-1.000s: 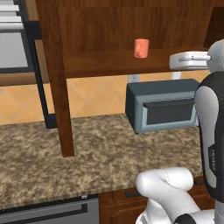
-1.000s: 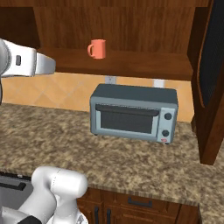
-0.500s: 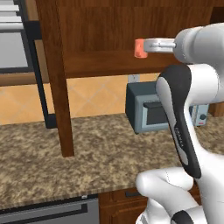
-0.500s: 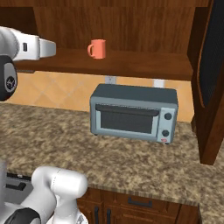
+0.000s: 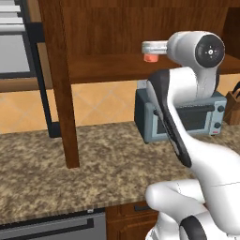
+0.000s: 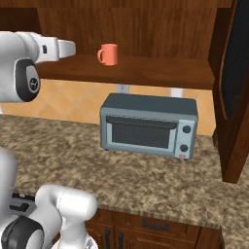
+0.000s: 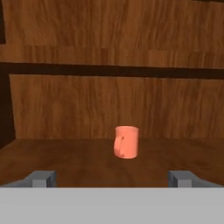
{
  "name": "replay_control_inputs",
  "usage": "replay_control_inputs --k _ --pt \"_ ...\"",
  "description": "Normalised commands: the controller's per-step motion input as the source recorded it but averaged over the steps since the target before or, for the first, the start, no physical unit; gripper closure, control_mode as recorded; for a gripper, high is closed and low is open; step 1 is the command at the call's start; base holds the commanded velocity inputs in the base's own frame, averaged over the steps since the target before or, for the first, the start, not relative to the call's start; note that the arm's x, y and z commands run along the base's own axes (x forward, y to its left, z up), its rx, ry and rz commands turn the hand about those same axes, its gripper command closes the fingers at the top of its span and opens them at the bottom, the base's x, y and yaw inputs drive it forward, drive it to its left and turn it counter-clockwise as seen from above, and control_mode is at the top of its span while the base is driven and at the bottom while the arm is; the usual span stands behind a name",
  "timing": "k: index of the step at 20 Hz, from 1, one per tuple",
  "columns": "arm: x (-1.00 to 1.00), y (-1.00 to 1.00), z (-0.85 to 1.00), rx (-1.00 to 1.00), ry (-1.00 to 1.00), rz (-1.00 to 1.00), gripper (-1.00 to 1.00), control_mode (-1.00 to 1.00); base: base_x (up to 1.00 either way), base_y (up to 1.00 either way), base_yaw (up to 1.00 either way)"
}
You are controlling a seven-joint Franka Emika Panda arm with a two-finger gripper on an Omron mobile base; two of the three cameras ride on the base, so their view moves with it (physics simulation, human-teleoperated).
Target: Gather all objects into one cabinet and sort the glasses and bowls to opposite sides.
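Note:
One salmon-orange mug [image 6: 108,54] stands upright on the bottom board of the reddish-brown wall cabinet [image 6: 160,71], its handle to the left. In the hand view the mug [image 7: 126,141] sits straight ahead on the board [image 7: 65,159], well beyond my fingertips [image 7: 41,178]. My gripper [image 7: 112,178] is open and holds nothing. From the left base the hand covers most of the mug [image 5: 151,58], and the gripper [image 6: 72,47] hangs level with the mug, in front of it. The cream mug, the other salmon mug and the black bowl are out of view.
A grey toaster oven [image 6: 148,125] stands on the granite counter [image 6: 146,180] under the cabinet. An open cabinet door [image 6: 237,73] juts out at the right. The cabinet's open left door hangs above the counter [image 5: 70,178]. Counter drawers [image 6: 155,226] lie below.
The arm has swung up in front of the cabinet. The hand has moved along the shelf opening, closer to the salmon mug. The mug has not moved.

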Motion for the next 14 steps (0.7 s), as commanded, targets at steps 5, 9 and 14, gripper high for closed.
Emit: replay_control_inputs --k 5,9,14 --pt "0.33 0.00 0.02 -0.17 0.00 -0.12 -1.00 -1.00 0.00 0.00 0.00" --pt "0.18 -0.03 -0.13 0.06 0.00 0.00 -1.00 -1.00 0.00 0.00 0.00" --pt "0.71 -0.26 -0.17 0.31 0.00 0.00 -1.00 -1.00 0.00 0.00 0.00"
